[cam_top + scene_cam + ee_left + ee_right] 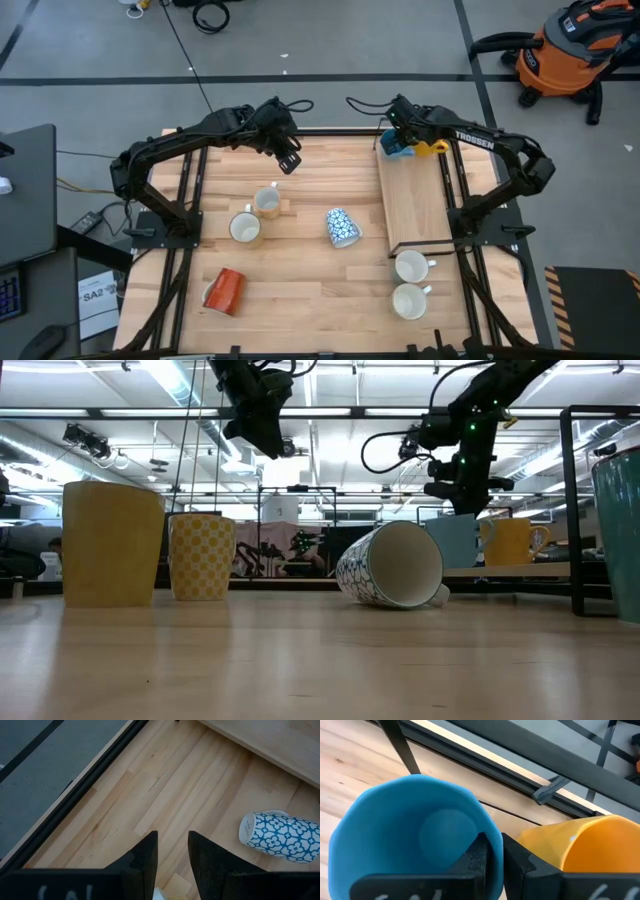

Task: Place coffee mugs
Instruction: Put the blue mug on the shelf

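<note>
Table (300, 300): raised shelf (415, 215) at 3 o'clock side. Right gripper (492, 852) at shelf's 12 o'clock end, fingers pinching blue mug (415, 835) wall, one inside, one outside. Yellow mug (585, 855) just beside blue.

Left gripper (171, 851) hovers near 12 o'clock, parted, empty.

Patterned mug (342, 227) on side at centre; other mugs around 4–5 and 8–10 o'clock.

Risk, judged: withdrawing right gripper could drag blue mug into yellow, nudging it off shelf's edge.

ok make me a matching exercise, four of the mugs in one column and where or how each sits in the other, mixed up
Mugs
1. blue-and-white patterned ceramic mug
2. light blue ceramic mug
3. red-orange ceramic mug
4. orange-yellow ceramic mug

States
A. right gripper shut on its rim
B. on its side, table centre
C. upright on the raised wooden shelf, not gripped
D. on its side, near table edge

Pairs: 1-B, 2-A, 3-D, 4-C
</note>
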### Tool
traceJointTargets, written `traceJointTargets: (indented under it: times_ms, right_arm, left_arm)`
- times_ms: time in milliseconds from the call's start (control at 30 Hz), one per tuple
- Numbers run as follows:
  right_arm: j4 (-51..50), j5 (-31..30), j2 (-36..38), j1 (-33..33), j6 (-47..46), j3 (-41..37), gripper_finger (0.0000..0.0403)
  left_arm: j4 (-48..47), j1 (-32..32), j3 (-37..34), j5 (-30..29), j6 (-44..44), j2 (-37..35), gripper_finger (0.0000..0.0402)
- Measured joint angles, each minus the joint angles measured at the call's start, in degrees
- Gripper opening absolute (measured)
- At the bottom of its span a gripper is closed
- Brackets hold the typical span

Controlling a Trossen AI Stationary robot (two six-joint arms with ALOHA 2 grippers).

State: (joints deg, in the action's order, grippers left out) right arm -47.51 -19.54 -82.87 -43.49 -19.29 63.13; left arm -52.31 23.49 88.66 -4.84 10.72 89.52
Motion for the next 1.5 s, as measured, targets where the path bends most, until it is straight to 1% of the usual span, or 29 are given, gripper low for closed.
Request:
traceJointTargets:
  times_ms: [433,667,1067,1200,1500]
  right_arm:
    - [2.5,-0.3,-0.2,-3.0,-0.2,-0.1,0.0044]
    - [2.9,-0.8,-0.2,-3.2,-0.2,-0.1,0.0062]
    - [3.4,-0.9,-0.2,-3.3,-0.2,-0.1,0.0064]
    - [3.3,-2.1,-0.2,-3.2,-0.1,-0.1,0.0077]
    - [3.4,-2.3,-0.2,-4.2,0.0,-0.1,0.0126]
  left_arm:
    - [0.0,0.0,0.0,0.0,0.0,0.0,0.0114]
    - [0.0,0.0,0.0,0.0,0.0,0.0,0.0114]
    - [0.0,0.0,0.0,0.0,0.0,0.0,0.0114]
    - [0.0,0.0,0.0,0.0,0.0,0.0,0.0114]
    - [0.0,0.0,0.0,0.0,0.0,0.0,0.0114]
